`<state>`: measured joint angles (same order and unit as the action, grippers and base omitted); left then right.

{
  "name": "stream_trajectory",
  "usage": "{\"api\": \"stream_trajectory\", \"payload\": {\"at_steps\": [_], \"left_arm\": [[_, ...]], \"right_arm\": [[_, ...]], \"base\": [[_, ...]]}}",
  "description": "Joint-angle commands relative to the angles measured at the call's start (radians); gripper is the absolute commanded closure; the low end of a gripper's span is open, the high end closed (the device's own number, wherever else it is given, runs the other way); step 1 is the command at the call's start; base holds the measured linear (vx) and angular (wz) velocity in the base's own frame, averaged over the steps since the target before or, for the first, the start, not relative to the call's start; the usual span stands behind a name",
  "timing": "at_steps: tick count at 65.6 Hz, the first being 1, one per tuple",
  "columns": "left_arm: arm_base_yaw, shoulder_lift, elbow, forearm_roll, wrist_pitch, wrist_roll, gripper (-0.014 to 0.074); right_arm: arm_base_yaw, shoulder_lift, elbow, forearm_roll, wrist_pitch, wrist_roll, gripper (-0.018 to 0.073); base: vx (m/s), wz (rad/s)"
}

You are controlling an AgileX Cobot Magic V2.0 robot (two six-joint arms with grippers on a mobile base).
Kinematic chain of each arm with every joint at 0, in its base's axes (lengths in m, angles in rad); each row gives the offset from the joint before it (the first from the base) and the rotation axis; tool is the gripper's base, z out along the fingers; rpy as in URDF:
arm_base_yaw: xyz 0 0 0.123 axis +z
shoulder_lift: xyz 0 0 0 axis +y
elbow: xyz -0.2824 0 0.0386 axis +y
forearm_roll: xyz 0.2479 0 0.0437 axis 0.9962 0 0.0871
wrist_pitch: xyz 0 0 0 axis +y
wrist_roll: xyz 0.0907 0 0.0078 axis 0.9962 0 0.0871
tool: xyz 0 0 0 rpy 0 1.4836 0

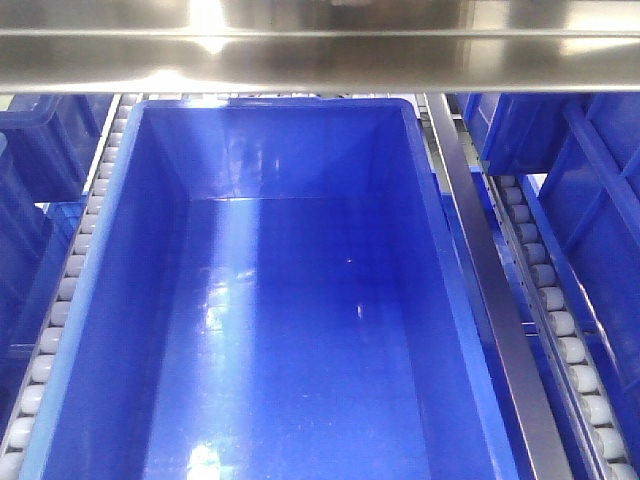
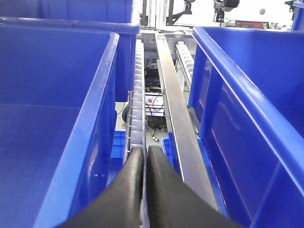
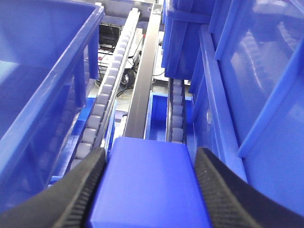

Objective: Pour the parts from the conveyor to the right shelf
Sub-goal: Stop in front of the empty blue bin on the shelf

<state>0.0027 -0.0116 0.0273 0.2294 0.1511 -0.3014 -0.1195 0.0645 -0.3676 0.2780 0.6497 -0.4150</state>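
Observation:
A large blue bin [image 1: 300, 330] fills the front view on the roller shelf; its inside is bare and no parts show in it. My right gripper [image 3: 151, 153] is shut on a small blue box [image 3: 152, 185], whose flat smooth face fills the space between the two ribbed fingers. It hangs over the gap between the shelf lanes. My left gripper [image 2: 145, 153] is shut and empty, with its fingers pressed together over a roller track [image 2: 137, 95] between two blue bins. Neither gripper shows in the front view.
A steel crossbar [image 1: 320, 50] spans the top of the front view. Roller tracks [image 1: 555, 320] and a metal rail [image 1: 490, 270] flank the bin. Blue bins [image 2: 47, 95] [image 2: 247, 85] stand either side of the left gripper. Stacked blue bins [image 3: 247, 71] stand to the right.

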Motion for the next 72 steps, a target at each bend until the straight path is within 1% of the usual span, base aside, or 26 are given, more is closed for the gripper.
{"api": "stream_trajectory", "payload": {"at_steps": [1,60,72], "left_arm": [[-0.006,-0.011,-0.02,0.0,-0.077,-0.004,0.0603],[-0.006,-0.011,-0.02,0.0,-0.077,-0.004,0.0603],[-0.006,-0.011,-0.02,0.0,-0.077,-0.004,0.0603]], "right_arm": [[-0.001,0.02,-0.025,0.006,-0.079,-0.002,0.0564],[-0.001,0.02,-0.025,0.005,-0.079,-0.002,0.0564],[-0.001,0.02,-0.025,0.055,-0.079,-0.002,0.0564]], "base": [[0.04,-0.02],[0.0,0.0],[0.0,0.0]]}}
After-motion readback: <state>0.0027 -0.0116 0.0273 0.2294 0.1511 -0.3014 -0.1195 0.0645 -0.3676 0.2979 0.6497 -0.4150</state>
